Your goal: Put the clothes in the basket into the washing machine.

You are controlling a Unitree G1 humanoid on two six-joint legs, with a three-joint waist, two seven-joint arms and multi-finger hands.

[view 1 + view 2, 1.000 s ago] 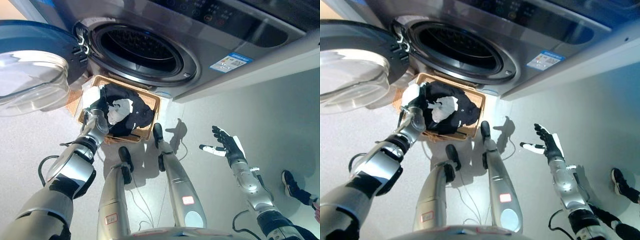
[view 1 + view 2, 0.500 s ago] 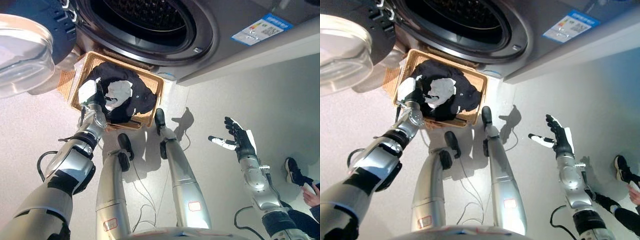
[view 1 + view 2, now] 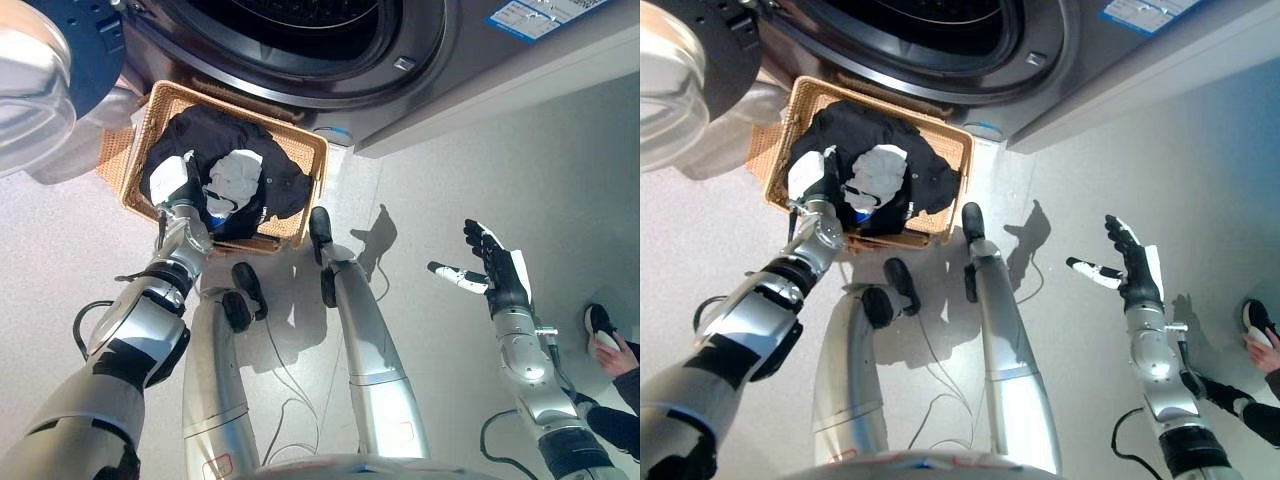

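Nothing loaded yet: the dark clothes (image 3: 225,165) lie heaped in the wicker basket (image 3: 312,160) below the open washing machine (image 3: 400,60), the left hand (image 3: 180,185) down among them, grasp unreadable, the right hand (image 3: 495,275) splayed, empty.

Grey floor (image 3: 430,200) w/ wicker basket (image 3: 312,165) by washing machine (image 3: 440,60)

The blue-and-white label (image 3: 543,14) on the washing machine (image 3: 420,60) bears no legible print.
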